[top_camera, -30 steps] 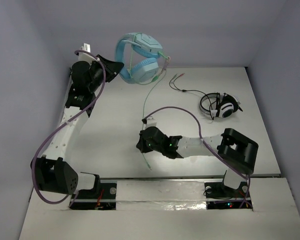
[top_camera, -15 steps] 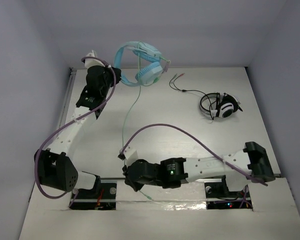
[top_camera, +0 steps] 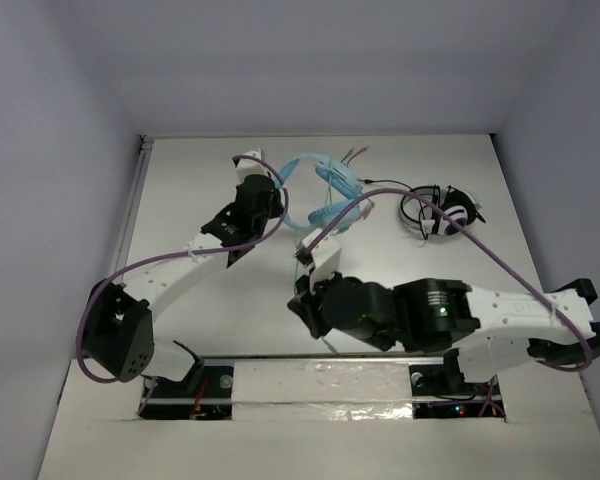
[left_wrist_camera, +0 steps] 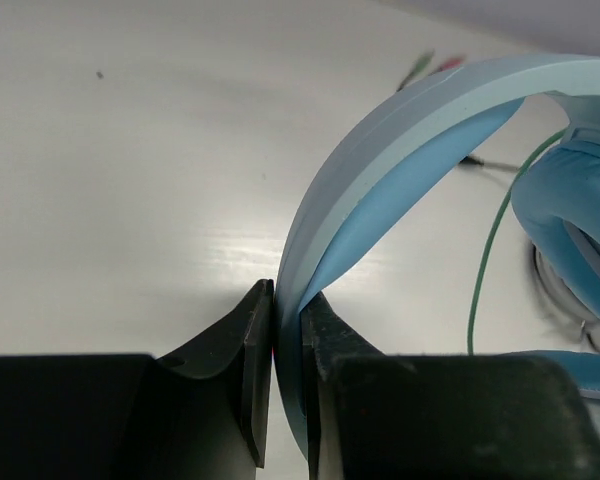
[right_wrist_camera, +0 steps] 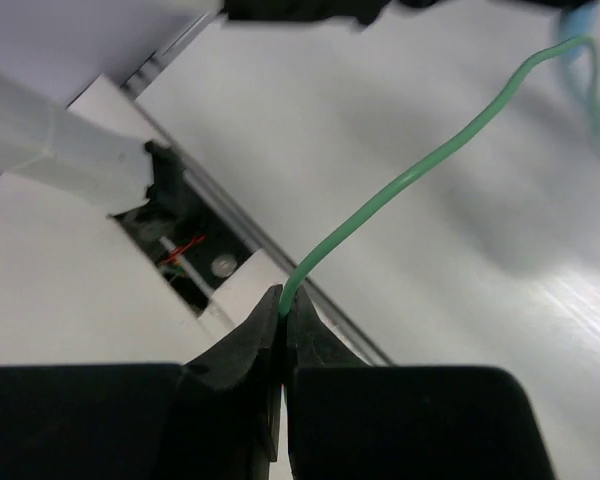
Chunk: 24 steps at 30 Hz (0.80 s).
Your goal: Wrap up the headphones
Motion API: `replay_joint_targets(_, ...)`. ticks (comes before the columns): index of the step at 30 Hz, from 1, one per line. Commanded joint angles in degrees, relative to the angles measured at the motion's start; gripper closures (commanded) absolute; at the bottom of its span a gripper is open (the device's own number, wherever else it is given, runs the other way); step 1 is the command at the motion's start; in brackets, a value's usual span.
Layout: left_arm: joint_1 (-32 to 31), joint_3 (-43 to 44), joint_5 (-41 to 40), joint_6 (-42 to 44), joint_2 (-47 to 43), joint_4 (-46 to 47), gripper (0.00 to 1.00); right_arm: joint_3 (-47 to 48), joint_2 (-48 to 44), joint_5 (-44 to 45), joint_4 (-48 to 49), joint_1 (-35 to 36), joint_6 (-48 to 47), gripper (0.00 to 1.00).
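The light-blue headphones (top_camera: 325, 186) hang above the table's back middle. My left gripper (top_camera: 280, 196) is shut on their wide headband (left_wrist_camera: 400, 150), which is pinched edge-on between the jaws (left_wrist_camera: 285, 300). A padded earcup (left_wrist_camera: 570, 220) and the thin green cable (left_wrist_camera: 488, 250) hang to the right of it. My right gripper (top_camera: 302, 300) is nearer the front, higher than the headphones. It is shut on the green cable (right_wrist_camera: 410, 180), which runs from the closed jaws (right_wrist_camera: 283, 300) toward the headset.
Smaller black-and-white headphones (top_camera: 440, 212) lie at the back right, with a dark cable (top_camera: 380, 183) ending in plugs (top_camera: 355, 153) near the back wall. The arm bases and a metal rail (top_camera: 280, 357) run along the front edge. Purple harness cables loop over both arms.
My left arm has carried the headphones from the back wall down toward the table's middle. My right gripper, still on the cable, has moved from the front edge up and right, higher than the headset.
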Motion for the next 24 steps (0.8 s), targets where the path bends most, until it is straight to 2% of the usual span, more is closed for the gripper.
replay_joint_targets(1,-4.1,-2.4,-2.0,-0.2,-4.6,7.0,1.0,2.6,-4.4,9.7,-5.9,-3.6,-3.8,1.0)
replay_joint_targets(5,-7.4,-5.3,0.8,0.0,-5.5,6.9,1.0,0.5,-8.4,8.7,-2.6,-9.0,-7.5,1.0)
replay_joint_targets(10,-8.7,-7.1,7.3,0.0,-5.3,8.5,1.0,-2.5,-12.2,1.2,3.8,-14.5,-11.3,1.0)
replay_joint_targets(15,-9.2,-5.9,13.8,1.4,-5.3,8.0,1.0,-2.7,-10.9,6.0,2.6,-16.5,-11.9,1.0)
replay_joint_targets(24,-10.5,-8.3,19.4,4.3,-9.4,3.3,1.0,-5.1,-10.0,5.4,7.2,-29.0,-17.4,1.0)
